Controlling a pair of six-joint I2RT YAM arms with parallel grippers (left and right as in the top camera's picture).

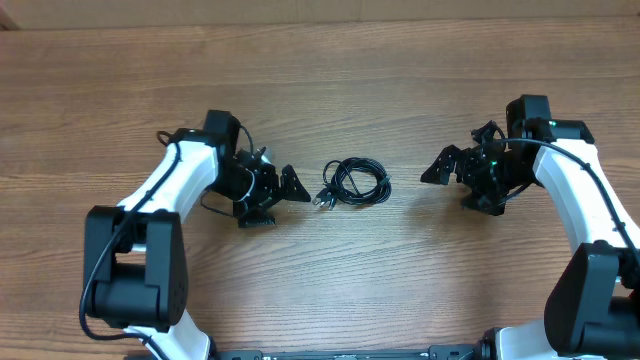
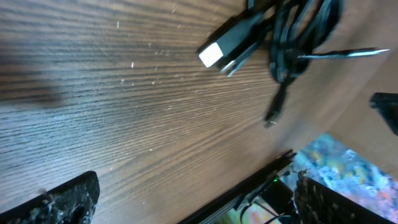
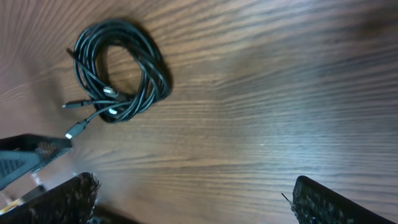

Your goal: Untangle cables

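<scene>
Cables (image 1: 357,182): we saw one small coiled bundle on the wooden table (image 1: 380,80), between both arms, plugs (image 1: 323,198) pointing toward the left arm.
Left gripper (image 1: 277,200): jaws wide apart, empty, just beside the plugs, nearer.
Right gripper (image 1: 458,186): jaws wide apart, empty, farther.

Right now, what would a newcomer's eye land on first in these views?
A small black coil of cables lies alone in the middle of the table, with its plug ends poking out toward the left arm. The left gripper and right gripper flank it, both open and touching nothing.
</scene>
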